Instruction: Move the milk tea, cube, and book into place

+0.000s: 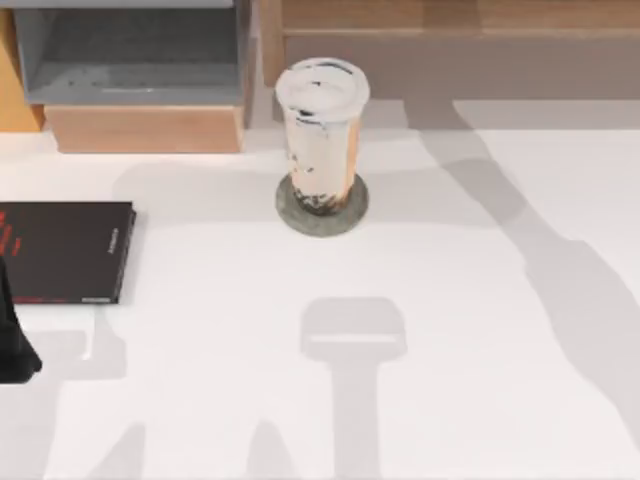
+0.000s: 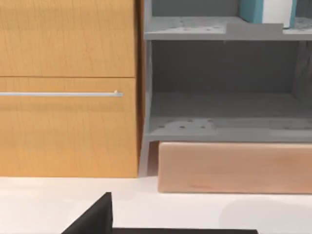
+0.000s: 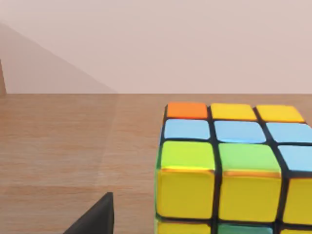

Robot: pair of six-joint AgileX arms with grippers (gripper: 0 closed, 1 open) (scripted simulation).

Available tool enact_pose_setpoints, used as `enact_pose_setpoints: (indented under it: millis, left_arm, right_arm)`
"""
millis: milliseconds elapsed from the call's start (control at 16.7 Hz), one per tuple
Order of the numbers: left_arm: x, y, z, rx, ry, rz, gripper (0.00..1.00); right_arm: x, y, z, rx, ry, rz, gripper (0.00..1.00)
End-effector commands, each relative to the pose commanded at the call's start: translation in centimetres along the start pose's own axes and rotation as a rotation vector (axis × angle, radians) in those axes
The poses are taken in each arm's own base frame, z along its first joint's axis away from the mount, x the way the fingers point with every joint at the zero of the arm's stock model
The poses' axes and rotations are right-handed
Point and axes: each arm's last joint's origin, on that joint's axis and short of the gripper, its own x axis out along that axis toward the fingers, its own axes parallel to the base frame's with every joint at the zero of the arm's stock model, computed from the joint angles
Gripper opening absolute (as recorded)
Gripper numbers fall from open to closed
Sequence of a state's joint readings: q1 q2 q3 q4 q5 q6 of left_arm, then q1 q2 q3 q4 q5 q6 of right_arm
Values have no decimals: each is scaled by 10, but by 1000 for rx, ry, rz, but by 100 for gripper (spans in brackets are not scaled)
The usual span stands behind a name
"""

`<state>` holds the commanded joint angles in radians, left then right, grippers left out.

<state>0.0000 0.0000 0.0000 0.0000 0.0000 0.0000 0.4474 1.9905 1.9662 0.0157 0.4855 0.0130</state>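
Two grippers, and I cannot tell whether either is released or clenched. My right gripper's view looks closely at the cube (image 3: 234, 170), which sits on a wooden surface (image 3: 73, 136). My left arm (image 1: 15, 340) is at the counter's left edge, beside a black book (image 1: 65, 250); its wrist camera faces a grey shelf unit (image 2: 219, 97) holding the teal book (image 2: 253, 10) on an upper shelf. Farther off, the milk tea (image 1: 320, 135) stands upright on a grey coaster (image 1: 322, 212) on the white counter (image 1: 450, 350).

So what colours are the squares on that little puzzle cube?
Yellow, green, light blue and orange squares on the small puzzle cube, clearest in the right wrist view.
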Motion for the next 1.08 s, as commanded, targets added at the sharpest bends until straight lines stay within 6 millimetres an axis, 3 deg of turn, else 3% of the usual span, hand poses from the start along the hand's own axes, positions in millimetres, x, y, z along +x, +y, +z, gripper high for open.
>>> enact_pose_setpoints:
  millis: [240,480,780,960,1080]
  left_arm:
    - [0,0,0,0,0,0,100]
    - [0,0,0,0,0,0,100]
    - [0,0,0,0,0,0,100]
    - [0,0,0,0,0,0,100]
    - [0,0,0,0,0,0,100]
  right_arm:
    - [-7,-12,3,1,6,-10,100]
    - [-40,-46,16,2,6,-10,100]
    - [-116,-105,21,5,1,-4,100]
    - [-175,-141,3,7,-4,2,100]
    - [-215,-161,-20,8,-7,6,100]
